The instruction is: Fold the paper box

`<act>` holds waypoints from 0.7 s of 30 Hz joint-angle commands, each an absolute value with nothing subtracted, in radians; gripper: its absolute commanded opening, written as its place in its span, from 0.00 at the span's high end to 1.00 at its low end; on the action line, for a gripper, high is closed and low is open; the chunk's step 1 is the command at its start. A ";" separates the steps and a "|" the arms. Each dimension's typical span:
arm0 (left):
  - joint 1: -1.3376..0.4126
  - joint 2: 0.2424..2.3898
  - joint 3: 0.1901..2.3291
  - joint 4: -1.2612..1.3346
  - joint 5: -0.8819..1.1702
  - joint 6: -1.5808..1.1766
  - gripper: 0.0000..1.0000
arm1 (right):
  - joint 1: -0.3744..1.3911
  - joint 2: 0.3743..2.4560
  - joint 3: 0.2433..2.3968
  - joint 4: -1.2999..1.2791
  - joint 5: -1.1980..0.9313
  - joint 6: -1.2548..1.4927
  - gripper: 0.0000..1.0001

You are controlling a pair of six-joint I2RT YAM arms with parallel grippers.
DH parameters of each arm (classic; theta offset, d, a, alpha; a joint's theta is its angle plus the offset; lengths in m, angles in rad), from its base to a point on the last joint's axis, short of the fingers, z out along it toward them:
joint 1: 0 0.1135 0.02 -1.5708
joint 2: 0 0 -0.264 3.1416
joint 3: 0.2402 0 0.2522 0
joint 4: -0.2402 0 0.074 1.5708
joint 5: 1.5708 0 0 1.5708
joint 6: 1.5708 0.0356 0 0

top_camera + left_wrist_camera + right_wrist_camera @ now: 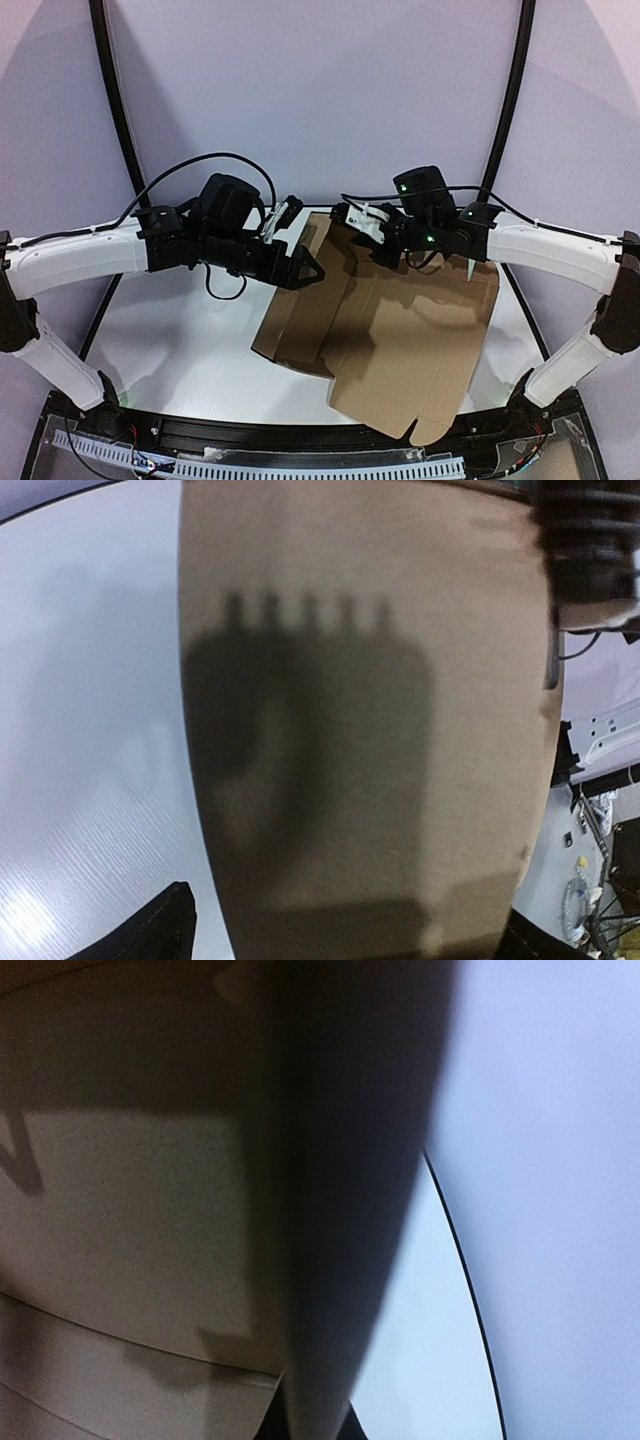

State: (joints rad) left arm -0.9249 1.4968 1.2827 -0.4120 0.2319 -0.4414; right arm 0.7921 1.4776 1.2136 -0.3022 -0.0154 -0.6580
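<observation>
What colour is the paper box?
Plain brown, unprinted cardboard. The paper box shows best in the top external view.

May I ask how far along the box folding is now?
Early. Done: the paper box looks to have its left side raised. In hand: the open left hand is at that side, the shut right hand at the far edge. Left: the large near panel lies flat, unfolded.

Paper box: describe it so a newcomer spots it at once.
On the white table, between the left arm and right arm, lies the paper box. It is a large creased cardboard sheet, left panel raised, the only brown thing there.
</observation>
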 commanded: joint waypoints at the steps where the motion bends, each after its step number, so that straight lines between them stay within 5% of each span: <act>1: -0.923 1.511 1.293 -0.385 0.260 -0.472 0.26 | 0.800 1.471 1.229 -0.226 -0.012 -0.615 1.00; 9: -0.923 1.530 1.318 -0.406 0.205 -0.485 0.48 | 0.801 1.481 1.208 -0.179 0.036 -0.599 0.95; 14: -0.922 1.515 1.309 -0.392 0.175 -0.519 0.55 | 0.799 1.487 1.177 -0.180 0.047 -0.626 0.63; 21: -0.923 1.508 1.299 -0.379 0.186 -0.531 0.57 | 0.797 1.514 1.154 -0.126 0.093 -0.639 0.61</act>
State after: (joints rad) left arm -0.9218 1.5311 1.2919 -0.3965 0.1745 -0.5117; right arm 0.7933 1.4828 1.1748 -0.2045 0.0498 -0.6283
